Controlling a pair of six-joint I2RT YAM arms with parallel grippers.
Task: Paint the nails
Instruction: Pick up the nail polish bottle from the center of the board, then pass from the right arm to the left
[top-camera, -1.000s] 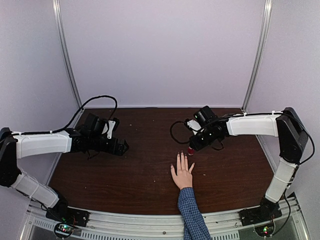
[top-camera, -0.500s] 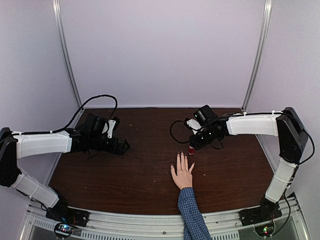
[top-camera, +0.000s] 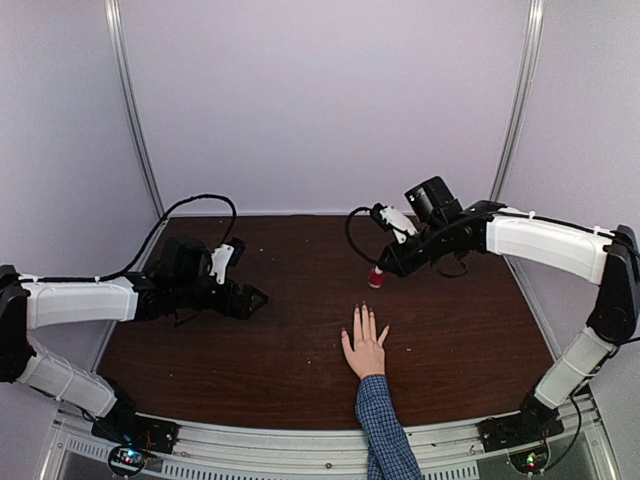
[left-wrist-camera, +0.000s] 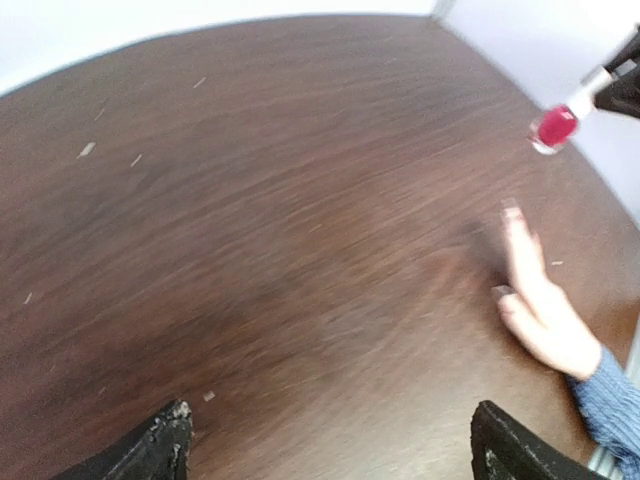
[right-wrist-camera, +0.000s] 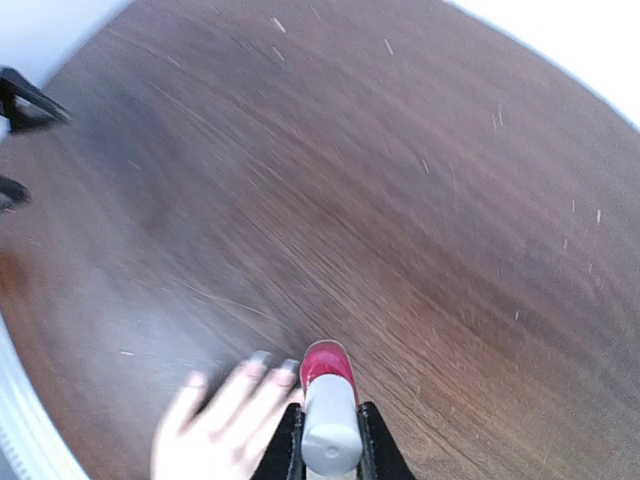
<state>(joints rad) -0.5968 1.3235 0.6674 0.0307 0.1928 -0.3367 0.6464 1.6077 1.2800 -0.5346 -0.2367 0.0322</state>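
A light-skinned hand (top-camera: 365, 346) with a blue checked sleeve (top-camera: 386, 440) lies flat on the brown table, fingers pointing away. Its nails (right-wrist-camera: 262, 357) look small and greyish; both wrist views are blurred. My right gripper (top-camera: 381, 268) is shut on the white cap (right-wrist-camera: 331, 432) of a small red polish bottle (top-camera: 376, 277), held in the air just beyond the fingertips. The bottle (right-wrist-camera: 329, 364) hangs beside the hand (right-wrist-camera: 225, 425). My left gripper (top-camera: 256, 297) is open and empty, low over the table to the left of the hand (left-wrist-camera: 545, 320). The bottle (left-wrist-camera: 553, 127) also shows there.
The dark wooden table (top-camera: 300, 350) has small pale specks (left-wrist-camera: 87, 150). White walls and metal corner posts (top-camera: 135, 110) close in the back and sides. A black cable (top-camera: 350, 250) loops behind the right wrist.
My right arm has raised and pulled the bottle back, away from the fingertips. My left gripper has shifted a little right and nearer, toward the hand. The hand has stayed still.
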